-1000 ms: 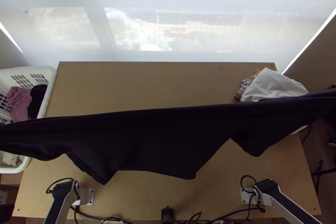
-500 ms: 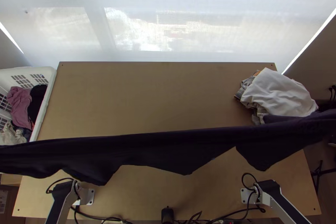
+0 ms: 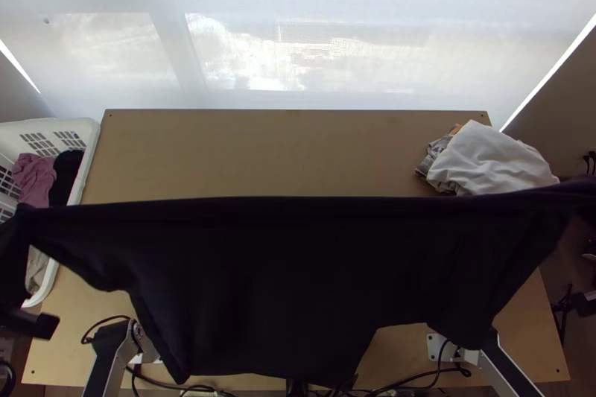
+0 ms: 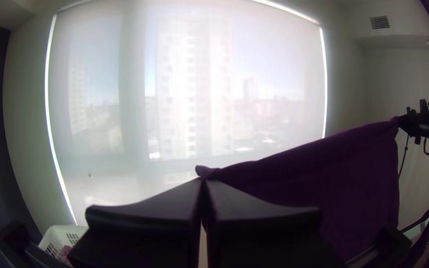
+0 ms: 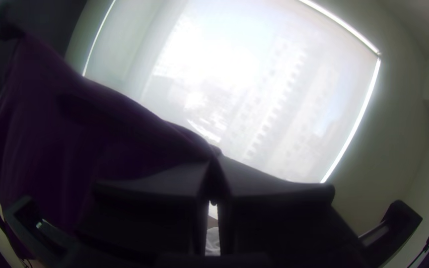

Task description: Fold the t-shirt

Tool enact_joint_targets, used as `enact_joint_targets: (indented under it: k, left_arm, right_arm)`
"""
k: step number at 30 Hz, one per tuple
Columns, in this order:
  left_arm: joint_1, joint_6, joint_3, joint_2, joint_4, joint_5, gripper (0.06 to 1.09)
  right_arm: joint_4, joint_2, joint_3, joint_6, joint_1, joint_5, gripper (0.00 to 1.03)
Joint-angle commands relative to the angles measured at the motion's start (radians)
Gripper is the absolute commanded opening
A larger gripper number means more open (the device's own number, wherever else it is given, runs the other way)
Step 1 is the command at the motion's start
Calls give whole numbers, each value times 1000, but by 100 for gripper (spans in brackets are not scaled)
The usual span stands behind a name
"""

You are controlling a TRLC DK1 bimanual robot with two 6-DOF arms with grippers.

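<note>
The silver-grey, black-jointed left arm [image 3: 103, 367] and the matching right arm [image 3: 508, 369] hold their wrists raised and well apart. The black left gripper [image 3: 21, 220] has its wide flat fingers [image 4: 147, 208] closed, tips together; the black right gripper [image 3: 585, 304] has its flat fingers [image 5: 274, 186] likewise pressed tip to tip.

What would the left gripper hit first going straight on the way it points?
Likely the pale, see-through window blind, beyond the dark purple cloth t-shirt that the left gripper holds; the way looks free up to it, though depth is unclear.
</note>
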Motion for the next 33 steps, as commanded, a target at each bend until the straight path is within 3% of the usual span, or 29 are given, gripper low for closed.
enact_joint_targets:
  k: [1, 5, 9, 17, 22, 33]
  left_arm:
    - [14, 4, -394, 23, 237, 14, 9]
    - [-28, -23, -558, 127, 402, 5, 9]
    - [-199, -71, -619, 287, 470, -89, 9]
    - [-400, -89, -718, 554, 689, -174, 9]
    - [-425, -85, -687, 707, 818, -217, 9]
    - [-344, -42, -440, 1029, 924, -277, 9]
  right_arm:
    - [195, -33, -324, 26, 0, 3, 2]
    - [360, -18, -525, 32, 8, 3, 2]
    - [501, 42, -672, 51, 8, 4, 2]
    - [685, 199, -811, 52, 10, 21, 2]
    - [789, 315, -838, 45, 11, 33, 3]
    - [967, 669, -735, 12, 66, 81, 3]
